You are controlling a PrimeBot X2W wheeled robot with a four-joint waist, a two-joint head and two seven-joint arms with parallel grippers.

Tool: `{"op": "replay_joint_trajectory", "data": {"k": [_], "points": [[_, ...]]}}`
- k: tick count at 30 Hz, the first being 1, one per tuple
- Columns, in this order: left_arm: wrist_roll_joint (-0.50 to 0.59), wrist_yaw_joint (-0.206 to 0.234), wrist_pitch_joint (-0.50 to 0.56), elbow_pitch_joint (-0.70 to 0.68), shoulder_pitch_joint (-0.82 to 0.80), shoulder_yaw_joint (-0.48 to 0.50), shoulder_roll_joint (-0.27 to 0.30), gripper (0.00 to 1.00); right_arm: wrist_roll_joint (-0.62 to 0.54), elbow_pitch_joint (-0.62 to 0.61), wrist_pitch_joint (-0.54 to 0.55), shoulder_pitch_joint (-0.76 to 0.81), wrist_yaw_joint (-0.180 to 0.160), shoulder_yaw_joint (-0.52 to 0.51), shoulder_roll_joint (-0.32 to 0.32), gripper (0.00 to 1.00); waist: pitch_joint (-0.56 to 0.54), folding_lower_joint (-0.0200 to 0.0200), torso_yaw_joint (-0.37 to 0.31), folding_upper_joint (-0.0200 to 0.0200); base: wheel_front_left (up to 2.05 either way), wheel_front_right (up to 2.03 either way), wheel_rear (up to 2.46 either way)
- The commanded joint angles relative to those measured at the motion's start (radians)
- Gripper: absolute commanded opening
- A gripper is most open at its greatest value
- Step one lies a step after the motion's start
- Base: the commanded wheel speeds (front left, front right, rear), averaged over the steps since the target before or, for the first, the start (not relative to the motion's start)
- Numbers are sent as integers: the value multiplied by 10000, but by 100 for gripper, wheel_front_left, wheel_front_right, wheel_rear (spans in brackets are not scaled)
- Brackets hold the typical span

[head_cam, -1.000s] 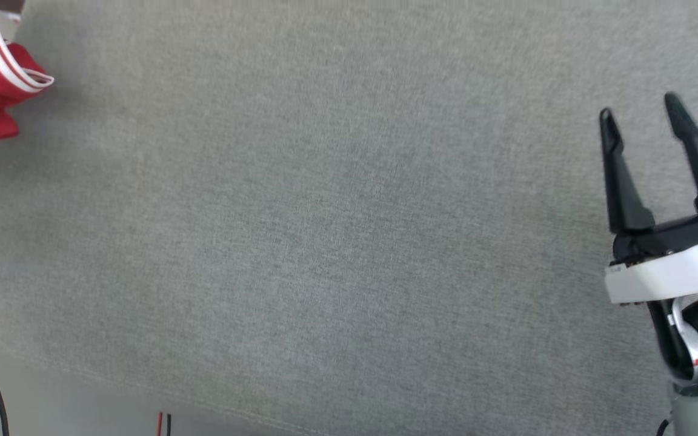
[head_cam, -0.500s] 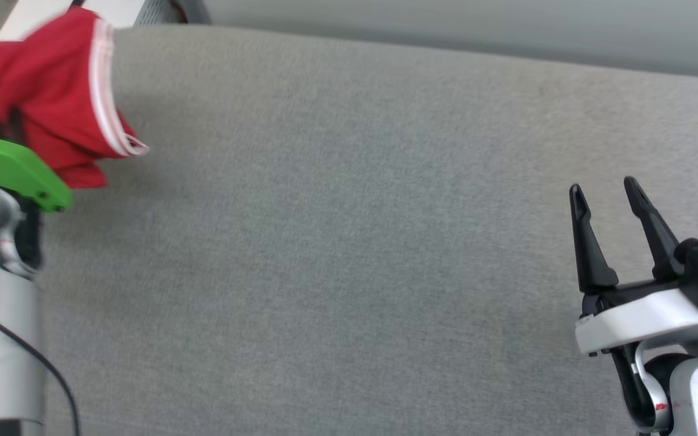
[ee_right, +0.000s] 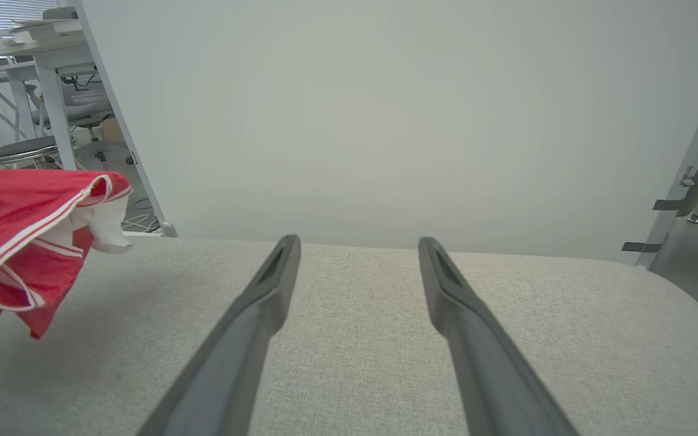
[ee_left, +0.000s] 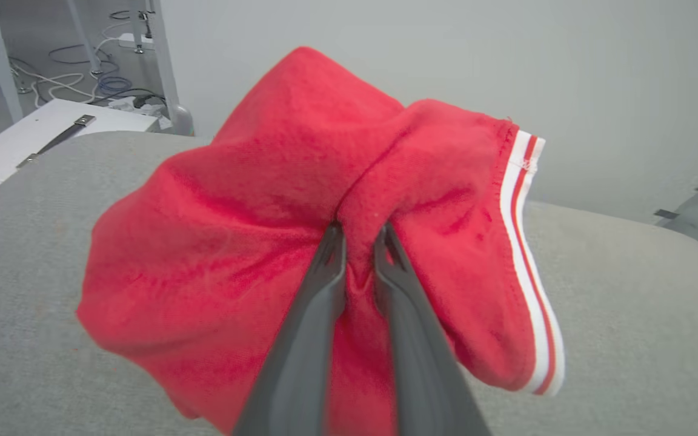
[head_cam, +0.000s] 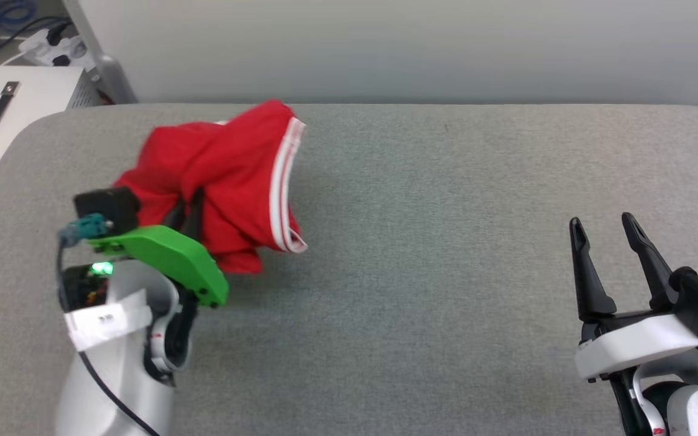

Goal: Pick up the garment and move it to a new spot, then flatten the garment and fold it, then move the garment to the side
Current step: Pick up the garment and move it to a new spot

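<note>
I am looking down on a wide grey pad [head_cam: 434,315] that is spreading across the whole view, its cover a coarse woven cloth, its far corners rounded, with a plain pale wall [head_cam: 385,48] rising behind it. The garment [head_cam: 228,169] is sitting over the left rear part of the pad as a soft, crumpled red bundle, so bunched that I am not making out its outline. A white-and-red striped trim [head_cam: 280,181] is curving down its right edge, and a scrap of white cloth [ee_right: 103,227] is poking out in the right wrist view, where the bundle is seeming to hang clear of the pad with a shadow under it. The left gripper [ee_left: 359,233] is pinching a thick fold of that fleecy red cloth, its smooth dark fingers [ee_left: 319,303] nearly together; a bright green plate [head_cam: 167,260] is hiding most of them from the head camera. The right gripper [head_cam: 602,223] is hovering low right, well apart from the garment, its tapered fingers spread wide with nothing between them and its forearm cut off by the frame. A white case [head_cam: 28,97] is lying beyond the pad's left corner, partly cropped.
</note>
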Motion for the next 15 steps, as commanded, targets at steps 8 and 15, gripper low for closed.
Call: {"op": "replay_joint_trajectory", "data": {"k": [8, 15], "points": [[-44, -470, 433, -743, 231, -1864, -997, 0, 5, -276, 185, 86, -9, -185, 86, 100, 81, 1, -1275, -1, 0, 0, 0], [79, -811, 585, 224, -423, -3608, -1231, 0, 99, -325, 141, -176, -9, -141, 94, 100, 871, 1, -1831, -1, 0, 0, 0]]}}
